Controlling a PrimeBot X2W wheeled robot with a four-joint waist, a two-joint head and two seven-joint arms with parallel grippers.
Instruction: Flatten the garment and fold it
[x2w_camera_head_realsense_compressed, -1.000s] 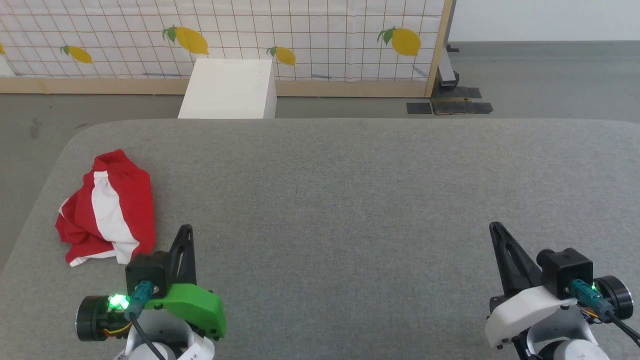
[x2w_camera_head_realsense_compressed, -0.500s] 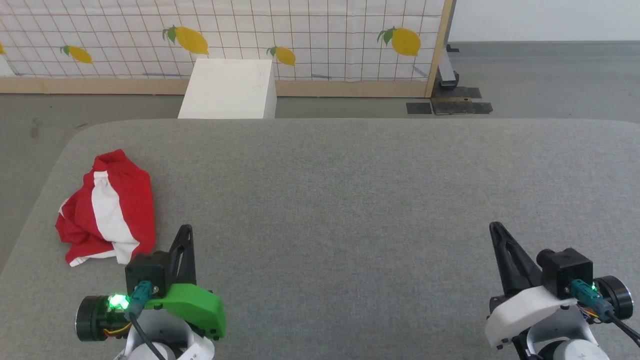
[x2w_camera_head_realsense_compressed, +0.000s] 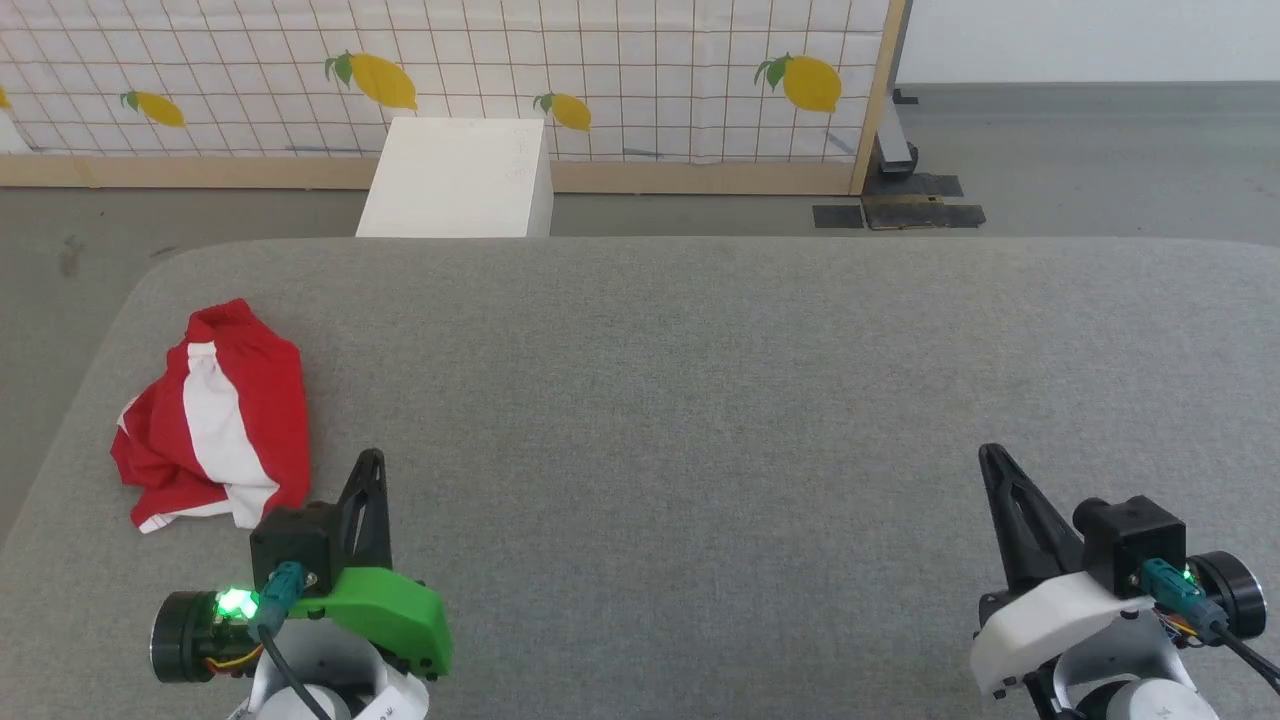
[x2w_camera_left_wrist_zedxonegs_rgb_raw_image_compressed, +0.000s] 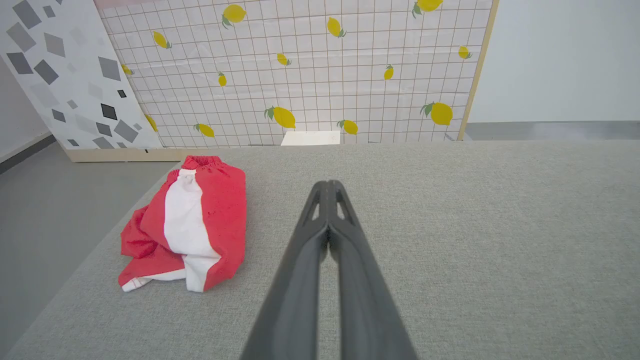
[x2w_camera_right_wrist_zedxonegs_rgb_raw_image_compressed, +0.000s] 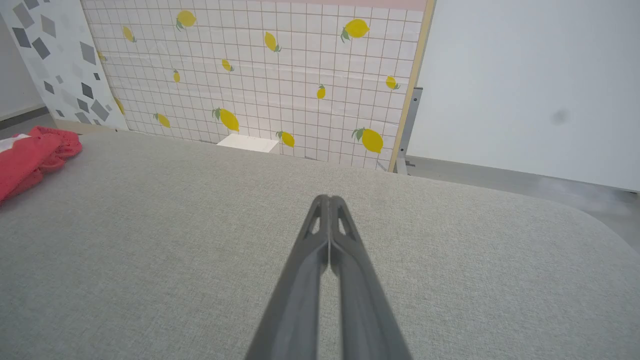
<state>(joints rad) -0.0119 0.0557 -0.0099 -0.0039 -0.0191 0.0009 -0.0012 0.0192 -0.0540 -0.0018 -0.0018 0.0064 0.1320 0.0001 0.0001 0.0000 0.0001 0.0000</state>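
Watching both arms, I am seeing nothing changing: the left gripper (x2w_camera_head_realsense_compressed: 372, 462) and right gripper (x2w_camera_head_realsense_compressed: 992, 458) are sitting pinched shut and empty, while the crumpled red-and-white fabric shorts (x2w_camera_head_realsense_compressed: 215, 415) are lying untouched near the left edge of the grey cloth-covered table (x2w_camera_head_realsense_compressed: 700, 400), so flattening is still waiting.

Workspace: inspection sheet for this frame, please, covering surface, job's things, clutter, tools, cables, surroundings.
Surface: grey cloth top, flat.
Job's things: shorts crumpled near its left edge, not flattened.
Clutter: nothing seen.
Tools: left tool shut, near the shorts but apart; right tool shut, over bare cloth.
Cables: teal-plugged leads at both wrists, off the shorts.
Surroundings: lemon panel and white box behind.
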